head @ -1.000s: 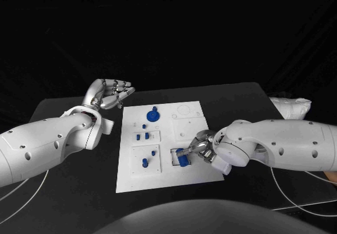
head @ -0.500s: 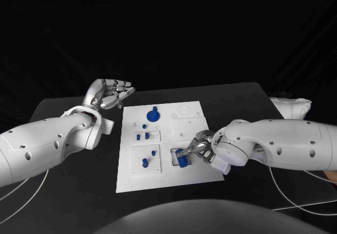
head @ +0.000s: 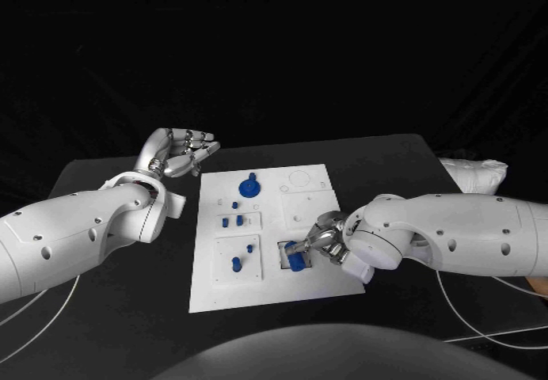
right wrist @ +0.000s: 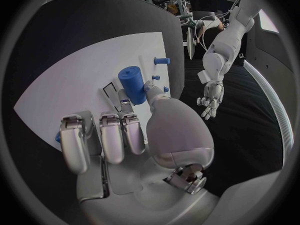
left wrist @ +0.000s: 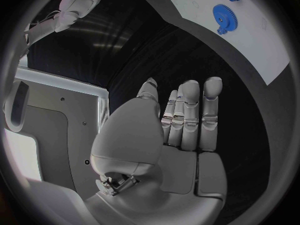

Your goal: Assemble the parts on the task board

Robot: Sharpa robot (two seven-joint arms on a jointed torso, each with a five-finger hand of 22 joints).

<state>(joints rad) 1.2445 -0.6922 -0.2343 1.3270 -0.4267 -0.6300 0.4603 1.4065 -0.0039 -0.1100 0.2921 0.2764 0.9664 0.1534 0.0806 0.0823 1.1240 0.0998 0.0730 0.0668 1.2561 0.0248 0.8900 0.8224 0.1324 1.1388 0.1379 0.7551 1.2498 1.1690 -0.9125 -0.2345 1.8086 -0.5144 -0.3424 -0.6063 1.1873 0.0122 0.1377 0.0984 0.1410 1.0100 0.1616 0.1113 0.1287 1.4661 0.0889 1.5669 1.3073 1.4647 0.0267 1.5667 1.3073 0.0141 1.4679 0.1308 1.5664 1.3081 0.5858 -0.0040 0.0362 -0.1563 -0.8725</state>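
Note:
The white task board (head: pixel 314 273) lies in the middle of the black table. A blue gear (head: pixel 248 188) sits near its far end, also seen as the gear (left wrist: pixel 222 16). A blue cylinder (head: pixel 299 260) is tilted in a recess at the board's near right. My right hand (head: pixel 325 241) is over that spot with its fingers curled in, and its thumb (right wrist: pixel 154 94) touches the side of the cylinder (right wrist: pixel 132 84). A bit of blue (right wrist: pixel 58 136) shows by one curled fingertip. My left hand (head: pixel 183 153) hovers off the board's far left corner, fingers stretched out, holding nothing.
Small blue pegs (head: pixel 233 222) stand in the board's left column, with two more blue parts (head: pixel 241 261) nearer me. Pegs (right wrist: pixel 161 61) also show beyond the cylinder. White cables (head: pixel 480 313) trail over the table's right side. A white object (head: pixel 477 172) lies at the far right.

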